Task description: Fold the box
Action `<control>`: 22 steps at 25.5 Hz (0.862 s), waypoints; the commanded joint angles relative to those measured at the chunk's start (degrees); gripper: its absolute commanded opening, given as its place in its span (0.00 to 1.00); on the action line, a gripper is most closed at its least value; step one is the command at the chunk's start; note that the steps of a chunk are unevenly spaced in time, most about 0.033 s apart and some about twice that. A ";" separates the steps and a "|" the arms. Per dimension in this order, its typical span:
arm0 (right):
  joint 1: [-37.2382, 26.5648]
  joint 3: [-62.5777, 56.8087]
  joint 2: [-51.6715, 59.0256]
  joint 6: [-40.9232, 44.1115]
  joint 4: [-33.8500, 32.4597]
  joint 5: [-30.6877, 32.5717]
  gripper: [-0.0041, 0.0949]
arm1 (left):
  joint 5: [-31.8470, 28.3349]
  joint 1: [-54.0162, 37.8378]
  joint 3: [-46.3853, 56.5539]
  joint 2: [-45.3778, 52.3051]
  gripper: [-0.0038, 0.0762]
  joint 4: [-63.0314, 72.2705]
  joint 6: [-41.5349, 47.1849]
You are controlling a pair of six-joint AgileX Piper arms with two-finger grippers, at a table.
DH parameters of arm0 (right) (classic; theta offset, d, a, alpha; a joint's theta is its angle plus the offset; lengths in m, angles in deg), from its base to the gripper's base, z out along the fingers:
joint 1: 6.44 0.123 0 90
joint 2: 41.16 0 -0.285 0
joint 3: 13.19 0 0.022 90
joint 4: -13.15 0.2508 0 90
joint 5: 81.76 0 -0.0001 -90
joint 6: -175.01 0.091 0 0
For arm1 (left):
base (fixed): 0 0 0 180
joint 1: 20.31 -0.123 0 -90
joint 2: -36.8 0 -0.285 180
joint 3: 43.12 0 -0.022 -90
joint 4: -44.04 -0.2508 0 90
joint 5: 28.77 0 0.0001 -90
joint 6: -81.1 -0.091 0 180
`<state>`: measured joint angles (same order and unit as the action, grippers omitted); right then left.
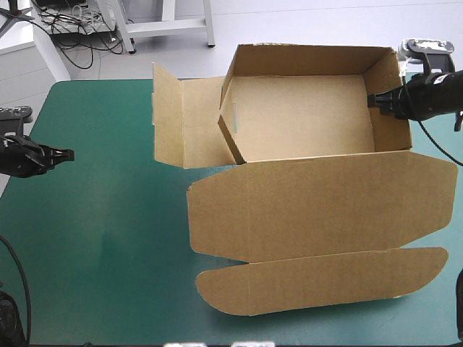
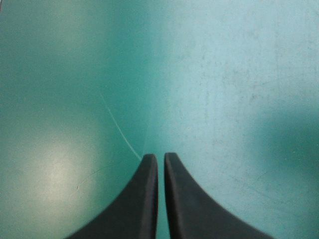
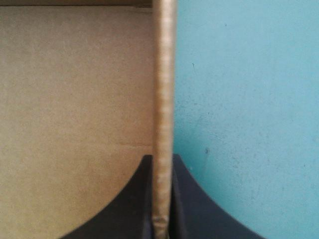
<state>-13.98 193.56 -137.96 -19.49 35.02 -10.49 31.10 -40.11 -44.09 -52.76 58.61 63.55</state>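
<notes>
Box (image 1: 304,119) on the cover (image 1: 108,238), far right part, as open tray, lid (image 1: 318,202) flat toward the near edge. Right gripper (image 3: 162,167) clamped on its right wall (image 3: 163,99). Left gripper (image 2: 160,158) closed, over bare cover near the left edge, well apart from the box.

Past the far edge of the table (image 1: 108,181) lay a pale floor (image 1: 304,22); a white frame (image 1: 166,28) stood there, black cables (image 1: 85,37) tangled beside it (leftward).
</notes>
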 commanded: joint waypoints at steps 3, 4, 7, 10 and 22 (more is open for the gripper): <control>-0.49 1.77 5.13 1.18 3.89 0.55 0.02 | -0.83 -0.07 -1.67 0.41 0.32 0.97 -1.12; -0.49 1.65 5.62 1.18 3.99 0.55 0.02 | -0.54 -0.07 -1.67 0.12 0.41 1.17 -1.12; -0.49 0.81 6.27 1.18 4.96 0.55 0.02 | -0.47 -0.07 -1.67 -1.02 0.68 4.99 -1.12; -0.49 -0.53 6.52 1.18 5.78 0.55 0.02 | 0.02 -0.07 -1.67 -2.22 0.86 11.16 -1.12; -0.38 -2.18 3.99 0.52 15.77 0.55 0.02 | 13.78 1.26 -1.67 -3.96 0.87 51.81 -8.57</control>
<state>-13.98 190.00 -134.90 -19.08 45.40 -10.43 40.91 -39.84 -44.09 -59.64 100.05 56.17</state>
